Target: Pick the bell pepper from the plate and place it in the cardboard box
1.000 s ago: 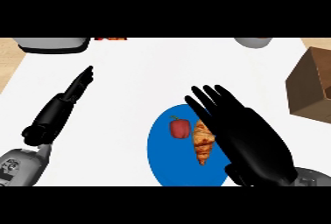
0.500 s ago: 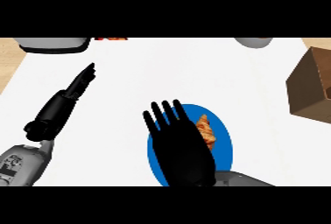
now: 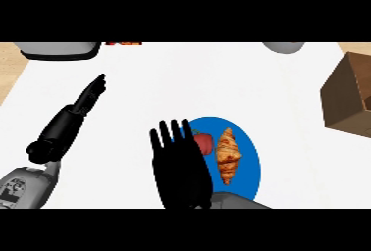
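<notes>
Presently, the right hand [image 3: 179,169] hangs over the left half of the blue plate [image 3: 248,152], its fingers [image 3: 165,135] straight and spread, pointing away from the robot and grasping nothing. The hand covers the plate's left edge and part of the red bell pepper [image 3: 205,142], which lies on the plate just right of the fingers; whether the hand touches the pepper cannot be told. A croissant [image 3: 228,156] lies lengthwise on the plate, just beside the pepper on its right.

The left hand [image 3: 88,97] rests at the left of the white desk [image 3: 217,78], seen edge-on, fingers straight and released, well apart from the plate.

The cardboard box [image 3: 349,93] stands at the desk's right edge, open side up, well apart from the plate and cut off by the view's edge. Along the far edge of the desk are a grey container [image 3: 58,49] at the left, a small red-orange item [image 3: 123,43] beside it, too small to identify, and a grey rounded object [image 3: 284,47] towards the right.
</notes>
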`<state>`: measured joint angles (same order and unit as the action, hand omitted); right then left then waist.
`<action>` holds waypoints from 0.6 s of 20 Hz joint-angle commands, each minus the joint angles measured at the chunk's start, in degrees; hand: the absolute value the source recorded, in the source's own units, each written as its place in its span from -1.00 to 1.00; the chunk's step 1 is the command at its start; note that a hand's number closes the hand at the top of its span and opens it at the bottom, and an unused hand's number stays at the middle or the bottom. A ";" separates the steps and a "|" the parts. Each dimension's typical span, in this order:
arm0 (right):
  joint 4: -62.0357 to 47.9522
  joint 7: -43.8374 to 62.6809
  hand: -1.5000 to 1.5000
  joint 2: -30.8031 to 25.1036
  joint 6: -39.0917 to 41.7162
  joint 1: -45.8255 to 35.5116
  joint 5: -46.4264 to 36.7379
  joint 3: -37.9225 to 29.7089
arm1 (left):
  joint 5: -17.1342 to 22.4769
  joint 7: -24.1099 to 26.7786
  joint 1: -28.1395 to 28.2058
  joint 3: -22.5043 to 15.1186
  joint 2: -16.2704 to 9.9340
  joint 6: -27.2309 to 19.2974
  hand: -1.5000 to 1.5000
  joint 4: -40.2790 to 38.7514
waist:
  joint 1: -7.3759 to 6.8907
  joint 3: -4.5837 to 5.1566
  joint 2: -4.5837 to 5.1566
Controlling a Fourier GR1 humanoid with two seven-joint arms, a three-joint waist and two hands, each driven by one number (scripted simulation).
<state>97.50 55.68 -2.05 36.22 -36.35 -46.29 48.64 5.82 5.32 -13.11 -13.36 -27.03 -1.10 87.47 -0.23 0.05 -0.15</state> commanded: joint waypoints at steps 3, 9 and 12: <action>-7.05 2.76 -1.00 1.45 0.39 0.06 -6.87 0.68 | -0.21 -0.84 -2.34 1.79 1.08 1.56 0.00 -2.76 | 0.25 -0.03 0.21; -13.10 0.69 -1.00 2.01 -4.14 -2.99 -7.93 0.02 | -3.84 -0.94 -4.35 0.73 5.29 0.23 0.00 -4.36 | -0.09 -0.03 0.31; -10.55 3.57 -1.00 2.02 -2.49 2.04 -9.79 3.01 | -2.10 -0.36 0.69 4.01 1.38 3.57 0.00 0.34 | -0.31 -0.05 0.05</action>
<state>89.35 54.69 -0.63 34.79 -36.32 -54.19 49.50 3.75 5.73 -14.58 -10.65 -25.11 1.74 85.02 -0.28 0.02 -0.02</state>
